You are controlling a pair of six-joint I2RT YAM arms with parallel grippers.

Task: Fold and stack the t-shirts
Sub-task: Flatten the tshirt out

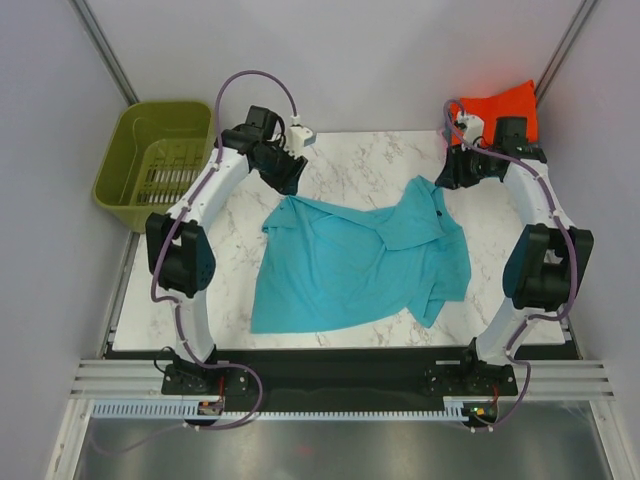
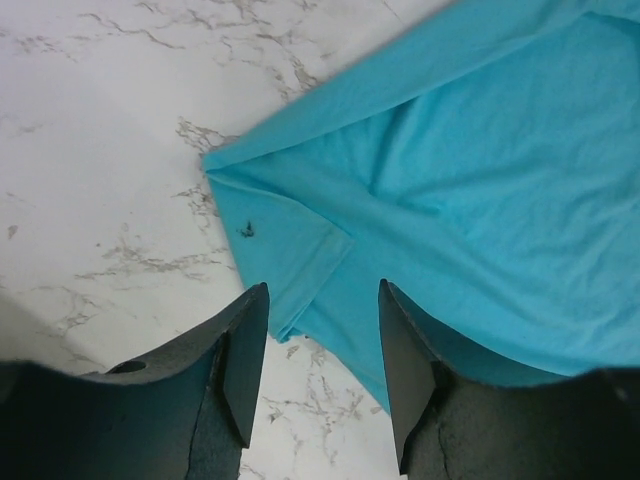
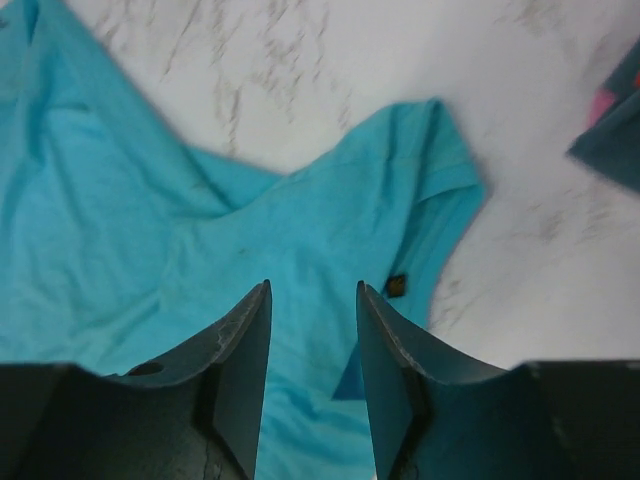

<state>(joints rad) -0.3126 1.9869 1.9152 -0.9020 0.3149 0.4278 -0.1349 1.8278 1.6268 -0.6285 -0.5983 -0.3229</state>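
Observation:
A teal t-shirt [image 1: 360, 255] lies spread and partly rumpled in the middle of the marble table [image 1: 350, 160]. My left gripper [image 1: 288, 178] is open and hovers over the shirt's far-left sleeve [image 2: 290, 250], holding nothing; in the left wrist view [image 2: 322, 330] the sleeve edge lies between its fingers. My right gripper [image 1: 455, 172] is open and empty above the shirt's far-right sleeve [image 3: 430, 170]; its jaws [image 3: 312, 300] stand over teal cloth [image 3: 150, 220]. A folded orange-red shirt [image 1: 500, 105] lies at the back right. A grey-blue cloth corner [image 3: 615, 130] shows at the right wrist view's edge.
An olive-green plastic basket [image 1: 160, 165] stands off the table's back left corner. Bare marble shows beyond the shirt at the back and along the right side [image 1: 500, 250]. A small dark tag [image 3: 397, 285] sits on the shirt near my right finger.

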